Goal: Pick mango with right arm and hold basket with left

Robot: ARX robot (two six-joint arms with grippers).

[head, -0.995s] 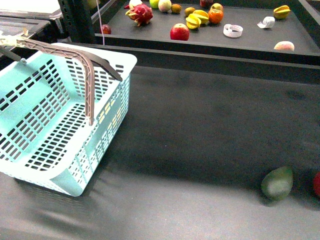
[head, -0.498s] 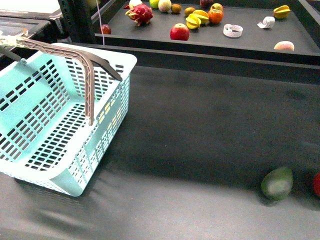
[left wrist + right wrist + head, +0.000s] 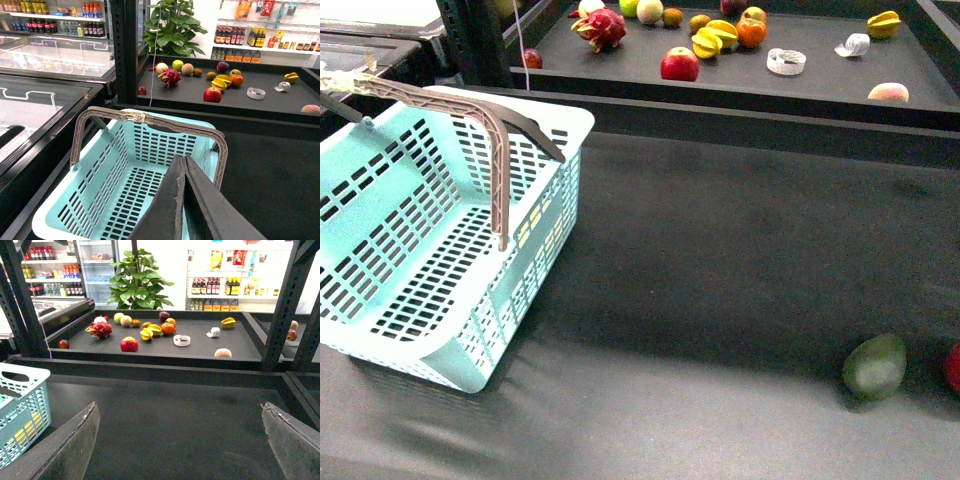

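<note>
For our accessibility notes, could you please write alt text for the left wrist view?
A shut left gripper hangs over an empty pale turquoise basket with its brown handles raised. Behind it, a dark shelf holds scattered fruit, including a red apple.

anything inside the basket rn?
Nothing visible: the basket floor and walls show bare in the front view. In the left wrist view the shut left tool covers part of the near floor, so that patch can't be checked there.
</note>
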